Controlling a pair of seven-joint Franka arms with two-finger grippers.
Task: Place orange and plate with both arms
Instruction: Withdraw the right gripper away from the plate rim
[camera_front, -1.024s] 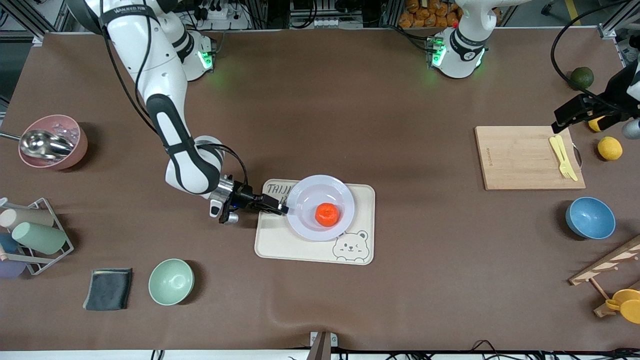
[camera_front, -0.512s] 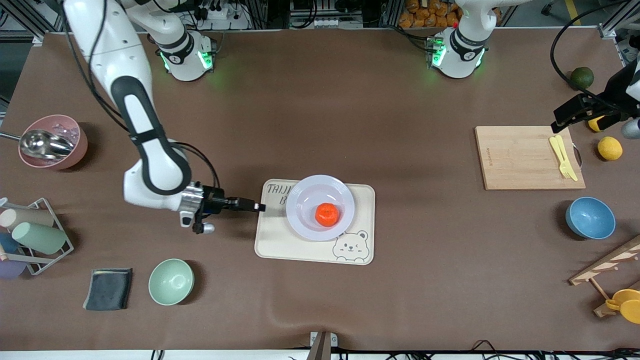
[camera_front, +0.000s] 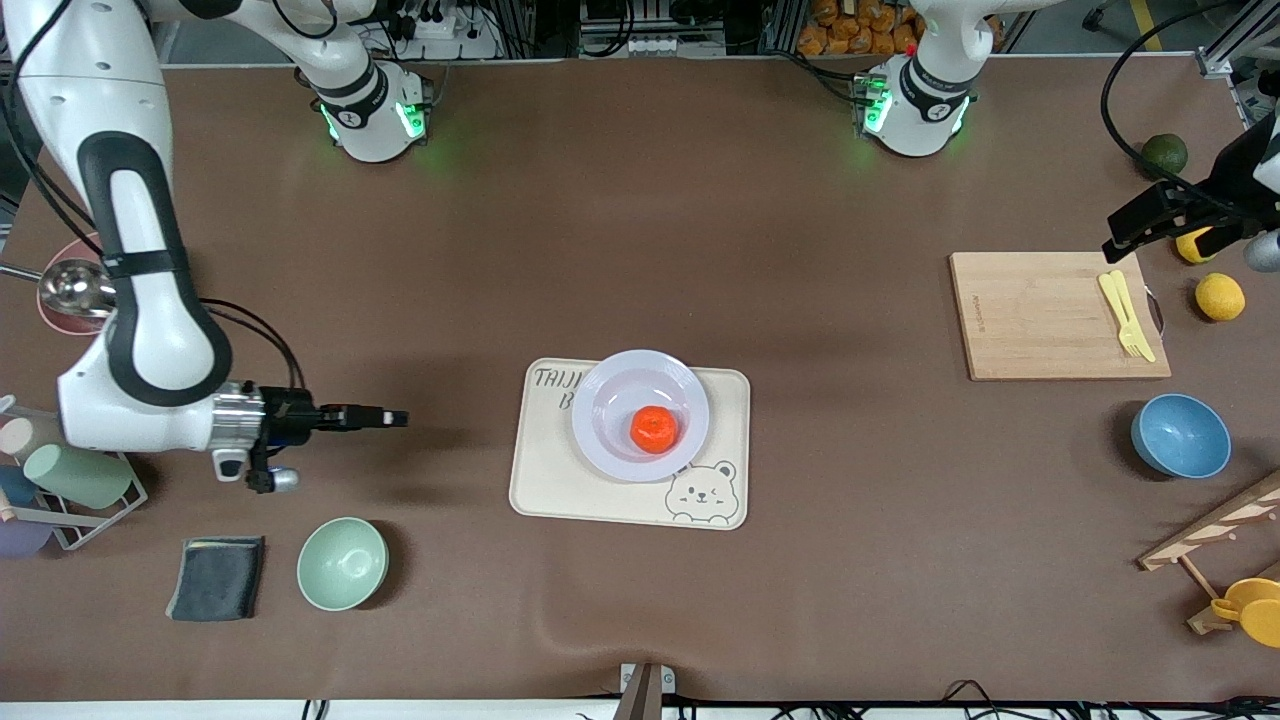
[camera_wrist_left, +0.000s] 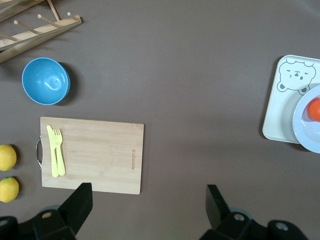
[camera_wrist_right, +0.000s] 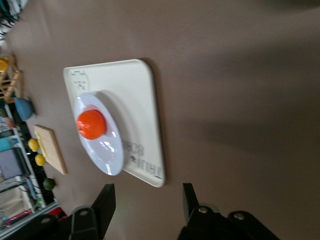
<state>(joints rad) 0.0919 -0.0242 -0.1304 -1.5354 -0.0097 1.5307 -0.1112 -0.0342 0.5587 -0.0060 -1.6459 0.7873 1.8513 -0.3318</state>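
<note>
Orange (camera_front: 655, 429) is seated in the plate (camera_front: 640, 415), slightly nearer the front camera than the plate's centre. The plate rests on the bear-printed tray (camera_front: 630, 500) mid-table, overlapping the tray's printed lettering.

Change over the last second: the right gripper (camera_front: 393, 418) was at the plate rim on the right arm's side a second ago, was clear of it half a second ago, and has now been pulled well away toward the right arm's end of the table. It is well up over bare table and still moving, between the tray and the cup rack (camera_front: 75, 470), with the mint bowl (camera_front: 342, 563) closer to the front camera. Nothing is held; in the right wrist view the fingers (camera_wrist_right: 105, 202) are seen parted with only table between them.

Plate and orange have not shifted across the three front frames, so the release was clean and nothing was dragged.

Left gripper (camera_front: 1135, 228) is parked over the cutting board (camera_front: 1050, 315) at the left arm's end, unchanged over the second; this arm is waiting. Its fingers (camera_wrist_left: 80, 202) are spread wide and empty in the left wrist view.

Judgement: both placements look complete, with only retreat to rest pose left. Residual risk is low; the orange could roll only if the tray were bumped, and neither gripper is near it.
</note>
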